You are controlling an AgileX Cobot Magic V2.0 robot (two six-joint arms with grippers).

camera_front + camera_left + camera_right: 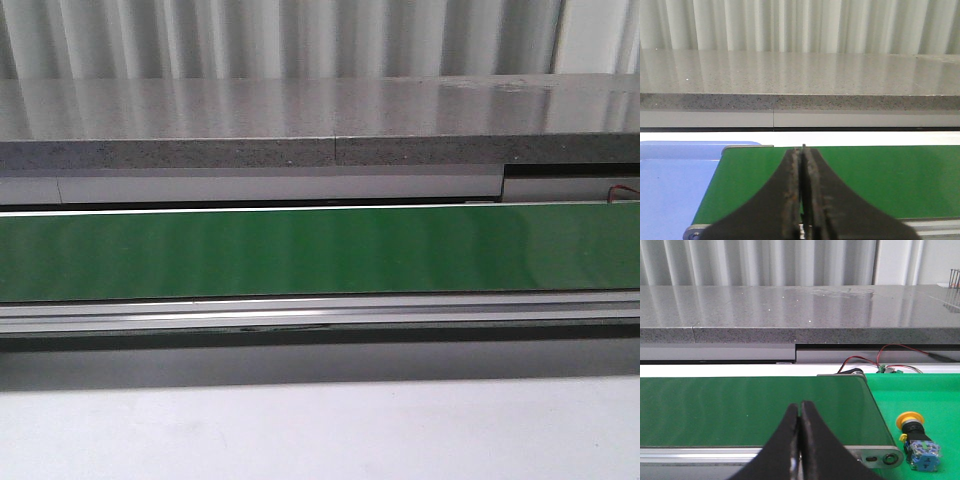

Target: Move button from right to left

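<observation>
Beside the green belt's (755, 410) end, on a bright green mat (930, 395), the button (916, 440) lies on its side; long axis runs from yellow-orange cap at the far end through black collar to blue-and-clear contact block; right pincer (800, 412) and left pincer (803, 160) both pressed together, empty, above the belt.

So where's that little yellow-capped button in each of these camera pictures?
Front view: not in it; only the green belt shows.
Left wrist view: not in it.
Right wrist view: the button lies on the bright green mat, just past the belt's end roller.
Shared landmark: the green belt, in all three views.
</observation>
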